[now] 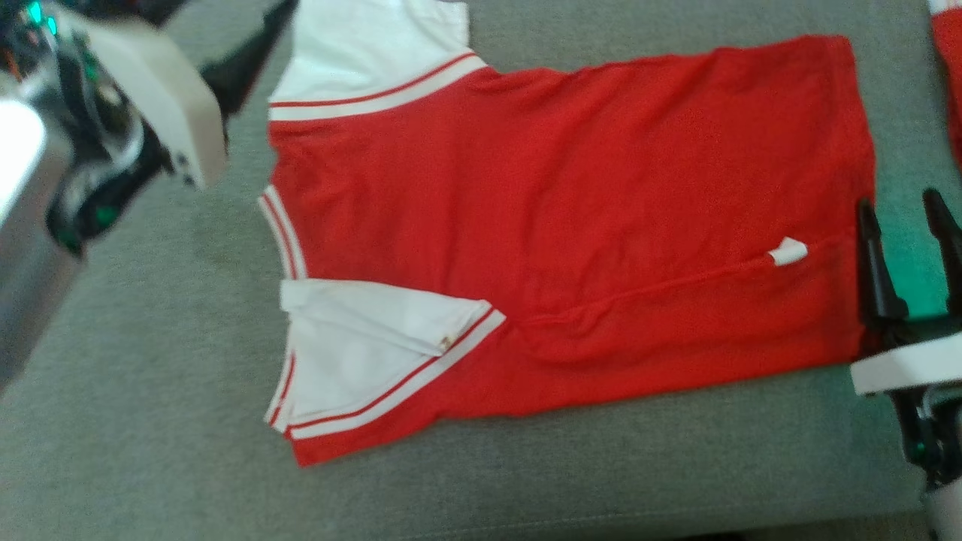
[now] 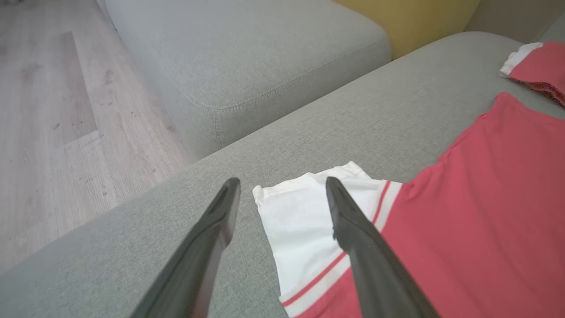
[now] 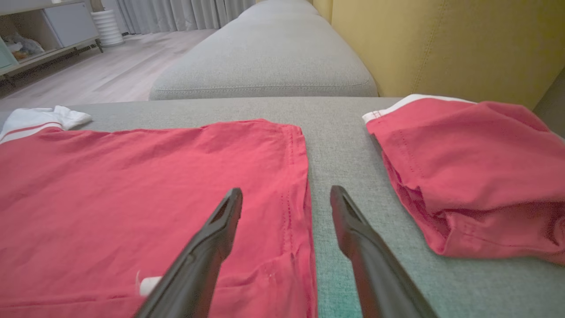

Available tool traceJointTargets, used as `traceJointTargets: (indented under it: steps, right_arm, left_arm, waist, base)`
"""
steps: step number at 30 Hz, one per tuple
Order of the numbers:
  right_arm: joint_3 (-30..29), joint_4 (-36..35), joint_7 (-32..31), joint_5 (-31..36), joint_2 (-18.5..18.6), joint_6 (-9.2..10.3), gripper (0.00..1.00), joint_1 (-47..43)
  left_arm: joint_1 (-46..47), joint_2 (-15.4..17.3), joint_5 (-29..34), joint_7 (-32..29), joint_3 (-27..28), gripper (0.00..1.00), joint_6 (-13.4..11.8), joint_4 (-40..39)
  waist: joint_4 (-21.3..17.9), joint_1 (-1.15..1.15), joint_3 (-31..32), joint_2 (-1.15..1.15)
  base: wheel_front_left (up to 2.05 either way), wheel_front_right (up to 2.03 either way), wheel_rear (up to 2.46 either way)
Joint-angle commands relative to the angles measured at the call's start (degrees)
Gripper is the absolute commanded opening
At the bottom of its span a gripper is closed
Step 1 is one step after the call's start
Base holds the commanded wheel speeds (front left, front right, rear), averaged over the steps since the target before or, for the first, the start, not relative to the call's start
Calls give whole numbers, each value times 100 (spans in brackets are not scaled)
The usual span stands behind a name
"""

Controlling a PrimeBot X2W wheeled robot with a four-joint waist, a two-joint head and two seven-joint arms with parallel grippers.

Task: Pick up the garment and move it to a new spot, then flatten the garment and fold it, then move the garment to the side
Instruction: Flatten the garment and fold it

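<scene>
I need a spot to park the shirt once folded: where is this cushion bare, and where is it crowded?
The grey cushion is bare left of the collar of the red T-shirt and along the near edge below it. Only a narrow strip separates its hem from the second red garment, and the right gripper hovers there: crowded.

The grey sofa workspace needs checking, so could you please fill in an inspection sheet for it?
Surface: grey fabric sofa seat, flat.
Job's things: red T-shirt with white sleeves spread out, near long edge folded over, white label showing.
Clutter: bunched second red garment, apart from the T-shirt.
Grippers: left gripper open at the edge of a white sleeve; right gripper open at the bottom hem; both hold nothing.
Cables: nothing seen.
Surroundings: pale wooden floor, yellow backrest, neighbouring grey cushion.
</scene>
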State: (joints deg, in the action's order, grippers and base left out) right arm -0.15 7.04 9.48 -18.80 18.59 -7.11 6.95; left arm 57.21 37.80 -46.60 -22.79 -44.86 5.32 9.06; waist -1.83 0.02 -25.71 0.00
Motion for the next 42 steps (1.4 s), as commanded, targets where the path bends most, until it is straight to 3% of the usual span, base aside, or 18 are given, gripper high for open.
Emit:
traceJointTargets:
  steps: [1,11,20,25,35,36,37,38,39,41,42]
  right_arm:
    - [122,-183,-7,48,83,-37,100,7]
    - [434,-67,138,50,-58,-37,100,397]
    - [522,162,320,37,-208,-37,100,522]
    - [518,232,376,57,-250,-37,100,562]
    - [591,327,431,87,-324,-37,100,686]
    - [590,336,437,88,-328,-37,100,689]
    - [589,344,442,91,-333,-37,100,692]
    - [586,352,446,93,-337,-37,100,695]
    - [584,360,450,93,-340,-37,100,700]
    - [578,372,456,91,-338,-37,100,716]
    - [577,379,458,90,-329,-37,100,729]
  left_arm:
    - [378,167,-43,-123,205,100,56,96]
    - [1775,0,131,-702,-418,100,211,1707]
    - [2068,413,-184,-1172,-1381,100,215,1862]
    - [2241,612,-232,-1076,-1633,100,216,1921]
    - [2502,534,-265,-830,-1906,100,216,2274]
    - [2509,522,-299,-828,-1943,97,216,2283]
    - [2512,518,-348,-851,-1983,77,216,2295]
    - [2519,523,-393,-871,-2021,66,216,2303]
    - [2518,530,-454,-890,-2054,40,216,2308]
    - [2533,557,-545,-891,-2113,9,216,2303]
    - [2542,572,-578,-874,-2142,0,216,2301]
  waist:
    - [-245,-2,-240,0]
    - [-774,-2,-714,0]
    - [-1008,-2,-858,0]
    - [-1038,-2,-895,0]
    - [-1132,-2,-988,0]
    - [-1140,-2,-994,0]
    - [-1147,-2,-999,0]
    - [-1154,-2,-1003,0]
    - [-1161,-2,-1003,0]
    - [-1169,-2,-1002,0]
    - [-1170,-2,-998,0]
  base:
    - [0,0,0]
    - [0,0,0]
    - [0,0,0]
    - [0,0,0]
    - [0,0,0]
    - [0,0,0]
    - [0,0,0]
    - [0,0,0]
    - [0,0,0]
    - [0,0,0]
    - [0,0,0]
